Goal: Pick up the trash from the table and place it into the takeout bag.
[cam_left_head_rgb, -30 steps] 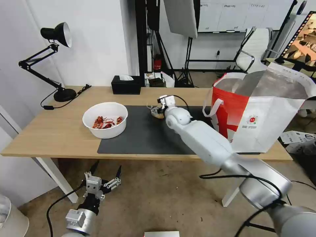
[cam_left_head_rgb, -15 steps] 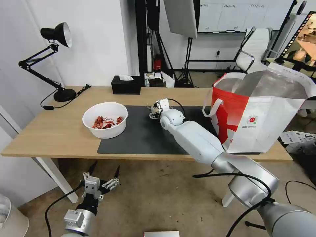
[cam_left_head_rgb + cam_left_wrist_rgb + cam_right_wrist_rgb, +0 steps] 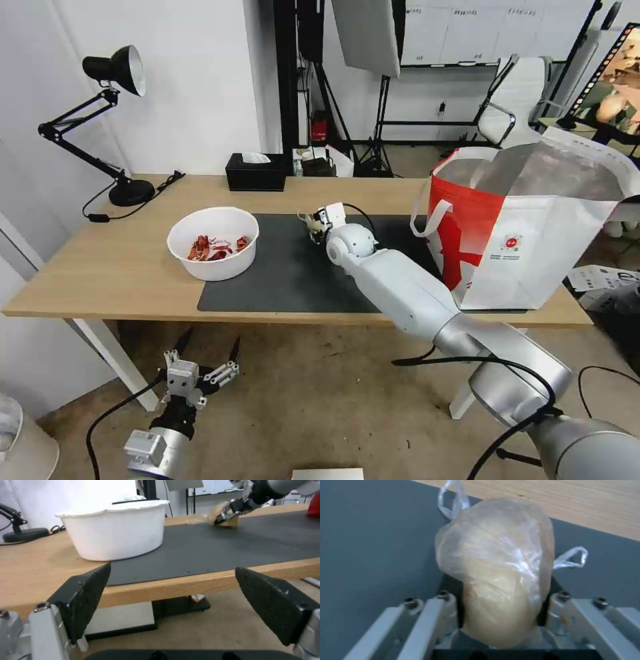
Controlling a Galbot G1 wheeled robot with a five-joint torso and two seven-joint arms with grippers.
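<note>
Light-wood desk (image 3: 113,267), dark grey mat (image 3: 287,273). Right gripper (image 3: 501,610) clamps the beige bagged lump (image 3: 500,575) near the mat's far edge; left gripper (image 3: 203,363) gapes wide below the desk's front edge.

From my remote station I see a black desk lamp (image 3: 107,127) at the far left, its round base (image 3: 131,193) and cord (image 3: 155,190) resting flat. A black tissue box (image 3: 255,173) sits mid-rear. Beyond stand a light stand (image 3: 380,127), a white office chair (image 3: 517,100) and a whiteboard (image 3: 453,33).
</note>
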